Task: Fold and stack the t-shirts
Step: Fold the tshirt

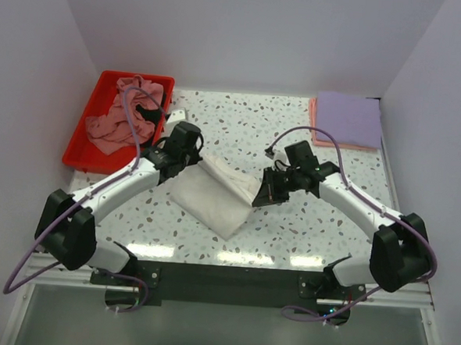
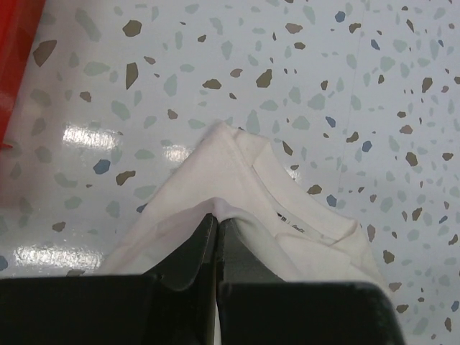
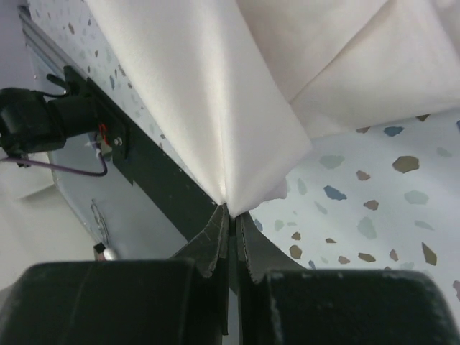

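The white t-shirt [image 1: 213, 193] is lying part-folded in the middle of the worktop [image 1: 305, 224]. The left tool [image 2: 217, 223] and right tool [image 3: 231, 214] are each pinching an edge, fully closed. If they pull apart, the thin cloth is likely to slip and spoil the fold.

This was a robot lab cell rather than a lived-in room. Plain pale walls [image 1: 247, 33] boxed in a speckled, terrazzo-patterned tabletop [image 1: 295, 137] beyond the jaws and out to either side of them. Behind the jaws, the white left arm [image 1: 124, 183] and right arm [image 1: 354, 200] were bolted to a black plate [image 1: 232, 278] at the near edge, with purple cables [image 1: 311, 130] looping off them. A red plastic tray [image 1: 83, 157] sat beyond the left jaws, against the wall.
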You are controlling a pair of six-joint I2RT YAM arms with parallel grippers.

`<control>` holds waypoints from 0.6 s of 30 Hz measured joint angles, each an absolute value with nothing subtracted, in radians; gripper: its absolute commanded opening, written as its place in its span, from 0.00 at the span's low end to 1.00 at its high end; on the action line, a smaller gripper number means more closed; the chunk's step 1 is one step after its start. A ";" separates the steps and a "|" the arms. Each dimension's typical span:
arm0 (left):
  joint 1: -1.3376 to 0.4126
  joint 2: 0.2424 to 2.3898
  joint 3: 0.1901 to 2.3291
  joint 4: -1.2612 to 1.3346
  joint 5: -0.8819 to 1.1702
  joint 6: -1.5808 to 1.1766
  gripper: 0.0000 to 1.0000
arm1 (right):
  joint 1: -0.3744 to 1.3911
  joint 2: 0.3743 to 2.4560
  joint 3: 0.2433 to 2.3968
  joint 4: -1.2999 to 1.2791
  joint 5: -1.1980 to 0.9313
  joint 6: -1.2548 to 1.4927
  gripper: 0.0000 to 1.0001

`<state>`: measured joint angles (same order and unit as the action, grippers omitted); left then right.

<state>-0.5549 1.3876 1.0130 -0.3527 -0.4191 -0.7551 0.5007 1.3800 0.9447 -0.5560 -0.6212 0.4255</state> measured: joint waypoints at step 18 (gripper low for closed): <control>-0.515 1.779 1.219 -0.305 -0.345 -0.683 0.06 | 0.437 1.541 0.950 -0.452 -0.496 0.461 0.12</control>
